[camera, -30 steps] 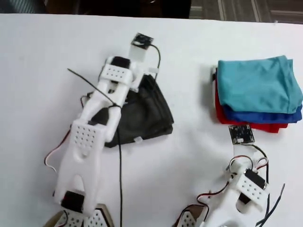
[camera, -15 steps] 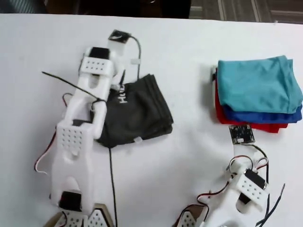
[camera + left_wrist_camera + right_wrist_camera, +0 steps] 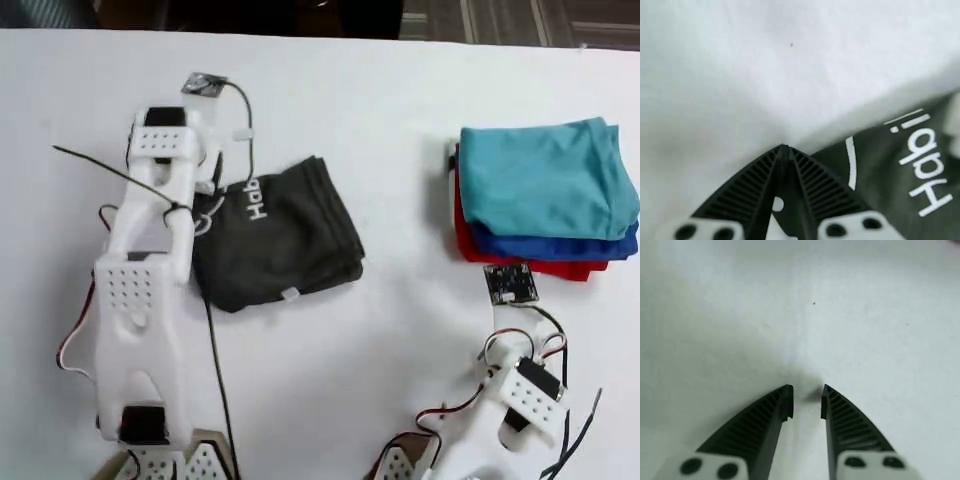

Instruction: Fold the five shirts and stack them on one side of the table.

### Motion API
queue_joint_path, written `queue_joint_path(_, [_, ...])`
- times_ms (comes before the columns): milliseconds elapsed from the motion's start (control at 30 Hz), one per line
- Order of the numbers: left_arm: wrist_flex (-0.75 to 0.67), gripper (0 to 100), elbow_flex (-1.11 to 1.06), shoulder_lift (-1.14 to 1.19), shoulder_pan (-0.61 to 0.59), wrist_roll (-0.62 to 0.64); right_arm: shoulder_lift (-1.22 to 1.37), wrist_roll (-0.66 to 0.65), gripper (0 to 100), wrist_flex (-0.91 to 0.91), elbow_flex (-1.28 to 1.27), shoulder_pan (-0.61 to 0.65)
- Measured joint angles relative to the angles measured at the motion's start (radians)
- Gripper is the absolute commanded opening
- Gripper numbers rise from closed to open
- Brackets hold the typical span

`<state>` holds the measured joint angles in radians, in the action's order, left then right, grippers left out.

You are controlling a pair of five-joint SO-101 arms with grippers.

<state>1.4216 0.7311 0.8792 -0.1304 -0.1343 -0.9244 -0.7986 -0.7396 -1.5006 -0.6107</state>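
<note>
A folded black shirt (image 3: 275, 230) with white lettering lies left of the table's middle. My left arm (image 3: 150, 250) stretches along the shirt's left side. In the left wrist view my left gripper (image 3: 784, 148) is shut on nothing, its tip over bare white table just off the black shirt's (image 3: 900, 170) edge. At the right stands a stack of folded shirts: teal (image 3: 545, 175) on top, blue (image 3: 560, 243) under it, red (image 3: 470, 235) at the bottom. My right gripper (image 3: 807, 401) hangs open over bare table, with the right arm (image 3: 520, 390) near the front edge, below the stack.
The white table (image 3: 400, 120) is bare between the black shirt and the stack and along the far side. Loose cables (image 3: 225, 360) trail from both arms near the front edge.
My left arm has swung to the left, off the black shirt, uncovering the shirt's white lettering. The right arm and the stack have stayed still.
</note>
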Motion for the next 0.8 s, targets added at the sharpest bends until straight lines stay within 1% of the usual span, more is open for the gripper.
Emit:
queue_joint_path(167, [0.048, 3, 0.0, -0.075, 0.0, -0.003, 0.0, 0.0, 9.8, 0.0, 0.0, 0.0])
queue_joint_path(267, [0.103, 3, 0.0, -0.144, -0.002, 0.0, 0.0, 0.0, 9.6, 0.0, 0.0, 0.0])
queue_joint_path(333, [0.155, 3, 0.0, -0.183, -0.006, 0.0, 0.002, 0.0, 8.1, -0.018, 0.017, 0.032])
queue_joint_path(400, [0.213, 3, 0.0, -0.216, -0.02, 0.0, 0.002, 0.0, 7.6, -0.089, 0.052, 0.086])
queue_joint_path(500, [0.279, 3, 0.0, -0.261, -0.072, -0.005, 0.002, 0.021, 7.7, -0.213, 0.137, 0.203])
queue_joint_path(567, [0.315, 3, -0.002, -0.284, -0.13, -0.005, 0.002, 0.086, 7.7, -0.276, 0.216, 0.276])
queue_joint_path(667, [0.342, 3, -0.017, -0.304, -0.229, -0.063, 0.002, 0.199, 7.7, -0.362, 0.359, 0.423])
queue_joint_path(800, [0.344, 3, -0.138, -0.356, -0.354, -0.118, 0.068, 0.334, 7.7, -0.474, 0.552, 0.677])
